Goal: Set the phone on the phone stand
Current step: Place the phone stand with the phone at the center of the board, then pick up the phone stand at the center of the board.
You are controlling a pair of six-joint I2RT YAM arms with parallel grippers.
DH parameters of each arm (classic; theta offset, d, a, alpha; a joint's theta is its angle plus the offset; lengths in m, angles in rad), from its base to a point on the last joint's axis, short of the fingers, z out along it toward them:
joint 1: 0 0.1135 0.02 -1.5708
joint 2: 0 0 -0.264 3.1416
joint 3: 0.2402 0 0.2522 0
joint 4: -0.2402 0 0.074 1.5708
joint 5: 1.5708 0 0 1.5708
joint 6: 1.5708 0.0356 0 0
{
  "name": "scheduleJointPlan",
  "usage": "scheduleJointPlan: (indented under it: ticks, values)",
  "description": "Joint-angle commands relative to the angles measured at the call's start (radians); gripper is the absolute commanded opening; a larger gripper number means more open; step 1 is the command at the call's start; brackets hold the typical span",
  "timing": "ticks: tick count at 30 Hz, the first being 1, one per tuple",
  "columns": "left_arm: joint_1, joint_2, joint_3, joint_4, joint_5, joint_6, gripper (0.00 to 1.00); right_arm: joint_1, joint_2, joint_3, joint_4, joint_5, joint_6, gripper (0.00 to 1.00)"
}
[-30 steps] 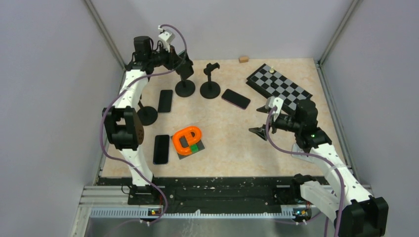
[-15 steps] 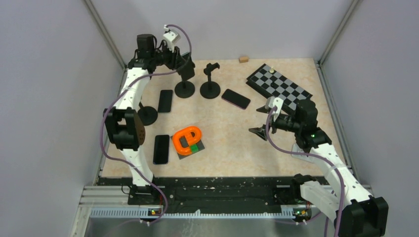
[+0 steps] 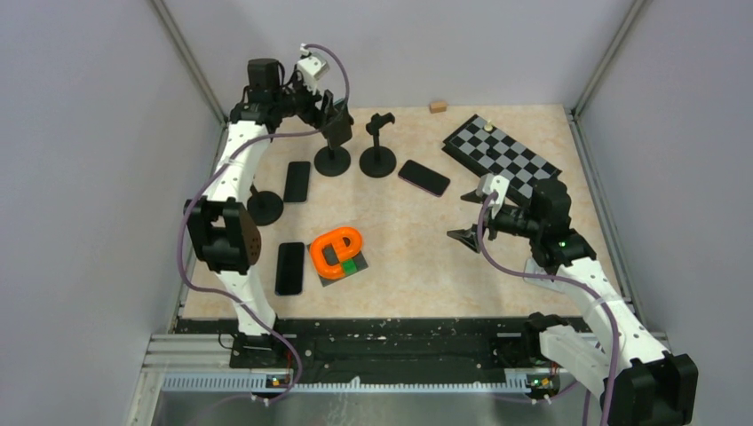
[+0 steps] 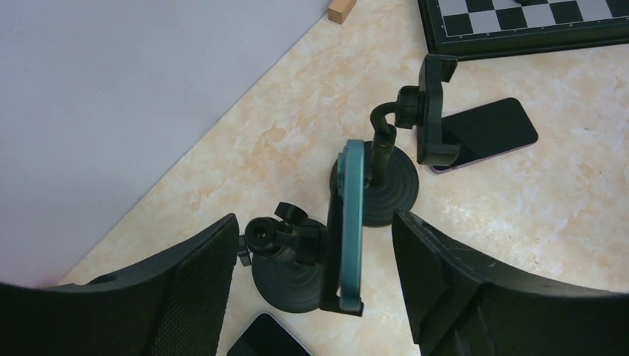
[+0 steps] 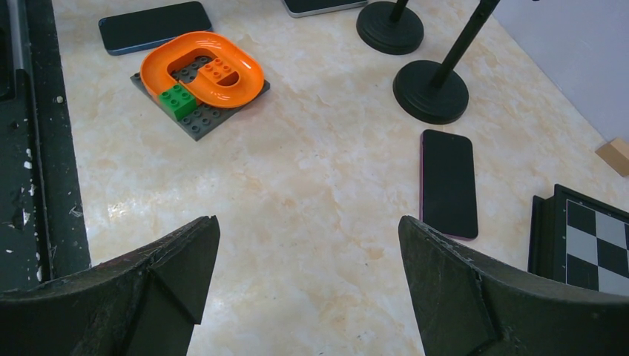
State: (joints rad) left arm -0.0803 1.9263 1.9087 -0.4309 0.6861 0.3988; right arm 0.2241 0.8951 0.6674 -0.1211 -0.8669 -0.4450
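Observation:
A teal-edged phone (image 4: 350, 222) stands upright in the cradle of a black phone stand (image 4: 285, 274), seen edge-on in the left wrist view. My left gripper (image 4: 315, 221) is open around it, with a gap between each finger and the phone. From above, that gripper (image 3: 336, 120) hangs over the stand's round base (image 3: 332, 161) at the back left and hides the phone. My right gripper (image 3: 464, 238) is open and empty, well above bare table at mid right.
Two empty stands (image 3: 377, 160) (image 3: 265, 209) flank the loaded one. Loose dark phones lie flat (image 3: 297, 181) (image 3: 424, 177) (image 3: 289, 267). An orange ring toy on a grey plate (image 3: 337, 253) sits centre-left, a chessboard (image 3: 502, 158) back right, a small wooden block (image 3: 437, 106) by the wall.
My left gripper has opened and let go of the phone, which stays in the stand's cradle. The wrist has lifted slightly. The right arm has not moved.

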Motion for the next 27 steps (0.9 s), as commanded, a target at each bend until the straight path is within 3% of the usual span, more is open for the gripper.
scheduleJointPlan:
  ticks: [1,5,20,27]
  values:
    - [0.002,-0.133,-0.036,0.007,0.011,0.022,0.83,-0.011,-0.015,0.0,0.014,-0.017,-0.013,0.93]
    - [0.002,-0.205,-0.104,0.031,0.028,-0.012,0.98,-0.011,-0.013,0.0,0.025,0.008,0.003,0.95]
    - [0.005,-0.54,-0.437,0.099,-0.067,-0.27,0.99,-0.011,-0.036,-0.014,0.112,0.122,0.09,0.97]
    - [0.004,-0.718,-0.641,0.101,-0.001,-0.333,0.99,-0.012,-0.011,0.04,0.035,0.118,0.104,0.98]
